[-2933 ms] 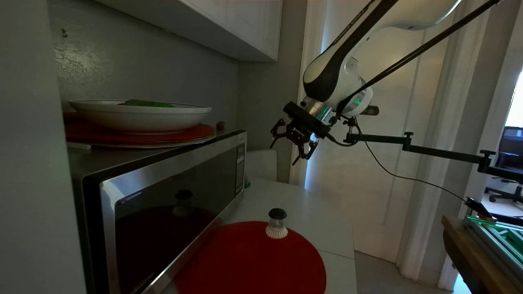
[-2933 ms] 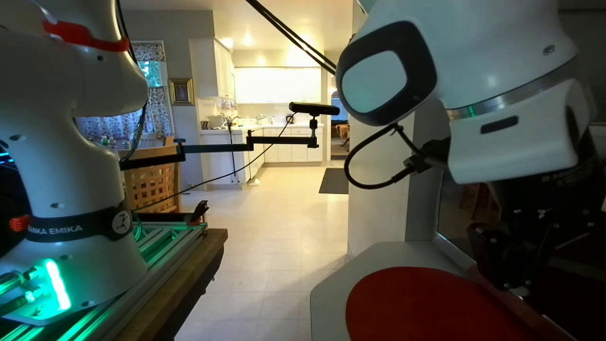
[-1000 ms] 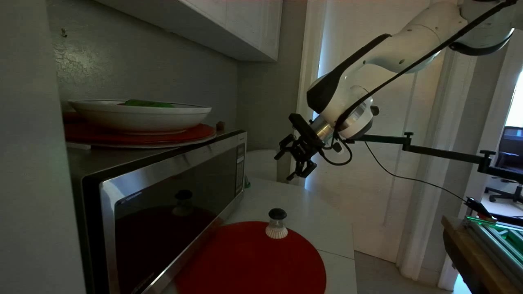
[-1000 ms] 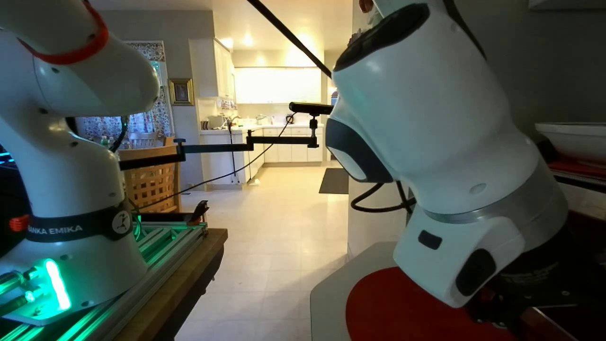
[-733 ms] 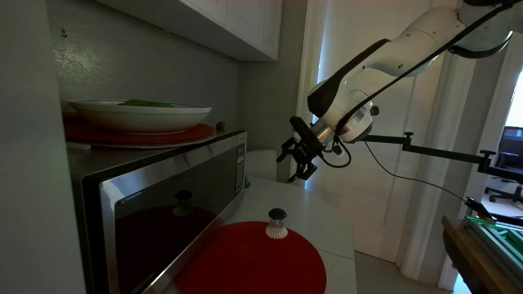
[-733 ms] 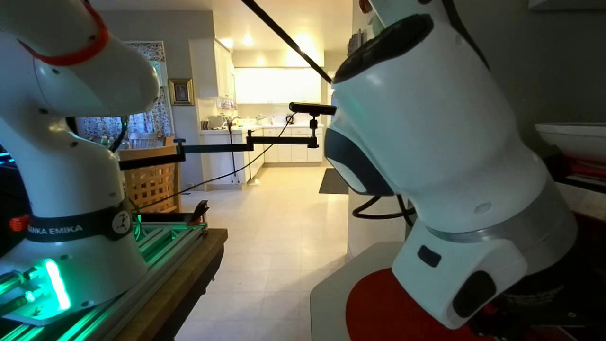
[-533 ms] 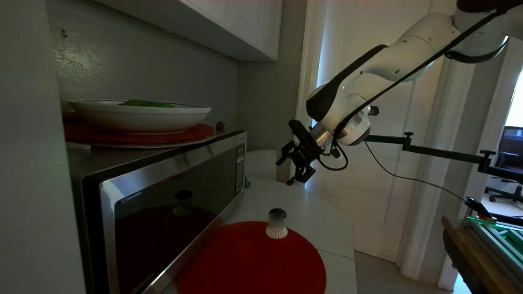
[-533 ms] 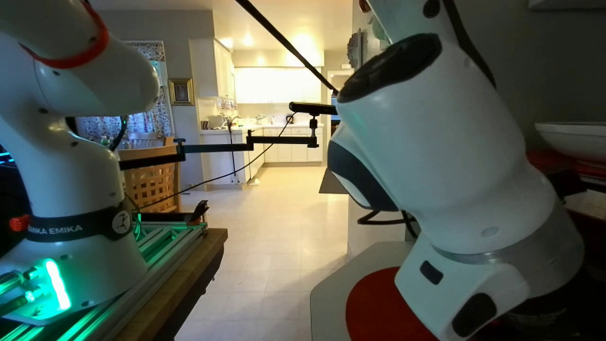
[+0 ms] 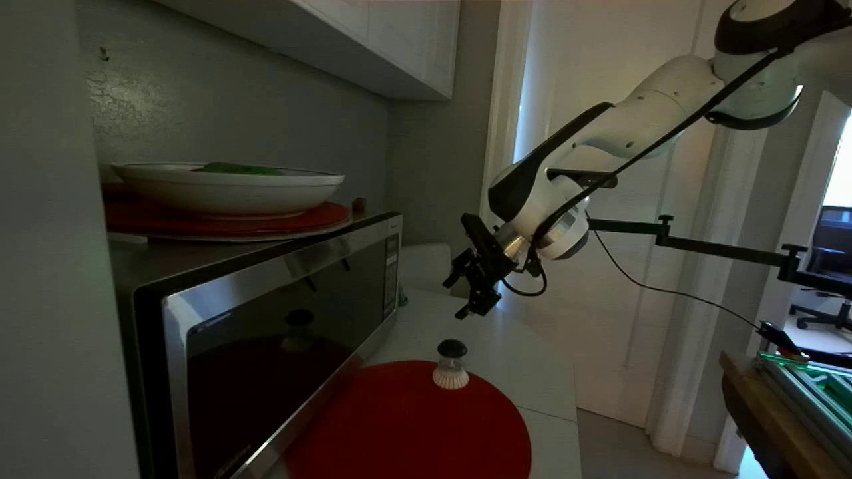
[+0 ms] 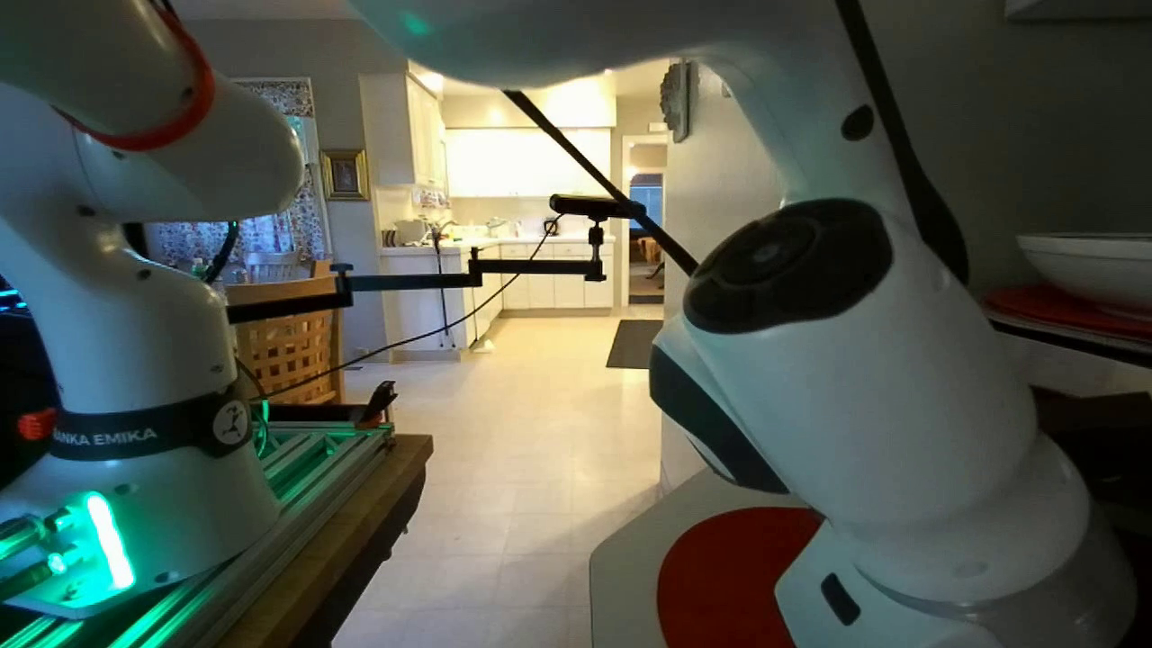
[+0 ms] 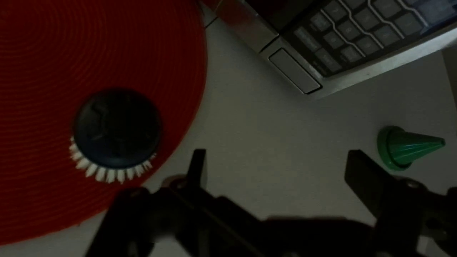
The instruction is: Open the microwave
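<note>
Down comes the arm (image 9: 655, 93), but the microwave (image 9: 266, 332) is still closed

The white table (image 9: 522, 362) bears the microwave, which fills the left of an exterior view. Its door (image 9: 253, 372) is closed, just as it was 2.9 s ago, so the opening itself has yet to begin.

The arm is what has changed. In both exterior views it hangs lower than it did 0.5 s ago, and I take that as the approach to the door. The red mat (image 9: 413, 426) lies to the right of the microwave, and the white bowl (image 9: 229, 193) up on its red pad (image 9: 326, 216) has not shifted.

The gripper (image 11: 275, 157) has dropped with the arm and now stands near the keypad (image 11: 350, 32) at the microwave's far end, apart from it. Its 2 fingers (image 11: 197, 166) are spread wide and pinch nothing.

In the wrist view a brush (image 11: 116, 130) stands at the mat's edge, left of the fingers; a low swing that way could knock it over. The green cone (image 11: 410, 146), right of the fingertips, sits near the microwave.

Smallest is the rectangular button (image 11: 294, 71) under the keypad, which probably releases the door; the next move likely calls for setting 1 fingertip square on it.
</note>
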`<state>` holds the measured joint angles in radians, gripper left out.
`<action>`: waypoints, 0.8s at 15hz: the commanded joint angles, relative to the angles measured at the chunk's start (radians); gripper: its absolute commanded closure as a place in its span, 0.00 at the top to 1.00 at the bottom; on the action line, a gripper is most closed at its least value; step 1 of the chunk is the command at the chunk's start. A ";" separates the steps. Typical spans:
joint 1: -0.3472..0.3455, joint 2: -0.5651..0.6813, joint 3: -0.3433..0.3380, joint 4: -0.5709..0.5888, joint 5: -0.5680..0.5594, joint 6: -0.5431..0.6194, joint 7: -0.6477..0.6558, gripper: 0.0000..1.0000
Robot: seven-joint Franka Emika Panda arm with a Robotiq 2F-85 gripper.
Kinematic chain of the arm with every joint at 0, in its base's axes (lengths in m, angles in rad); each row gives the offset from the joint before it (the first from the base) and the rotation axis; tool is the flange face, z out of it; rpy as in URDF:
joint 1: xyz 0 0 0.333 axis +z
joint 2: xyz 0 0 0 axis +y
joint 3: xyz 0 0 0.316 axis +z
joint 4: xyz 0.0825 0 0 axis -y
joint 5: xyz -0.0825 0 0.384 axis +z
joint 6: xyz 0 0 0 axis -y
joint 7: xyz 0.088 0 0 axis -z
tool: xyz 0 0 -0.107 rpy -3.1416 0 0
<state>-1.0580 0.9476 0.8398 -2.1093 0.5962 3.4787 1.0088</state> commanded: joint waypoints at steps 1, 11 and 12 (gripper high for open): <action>0.068 0.068 -0.051 0.092 -0.045 0.036 0.076 1.00; 0.246 0.166 -0.180 0.314 -0.057 -0.003 0.188 0.49; 0.255 0.170 -0.186 0.323 -0.057 -0.006 0.198 0.42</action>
<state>-0.8396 1.0849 0.6782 -1.8421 0.5586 3.4596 1.1574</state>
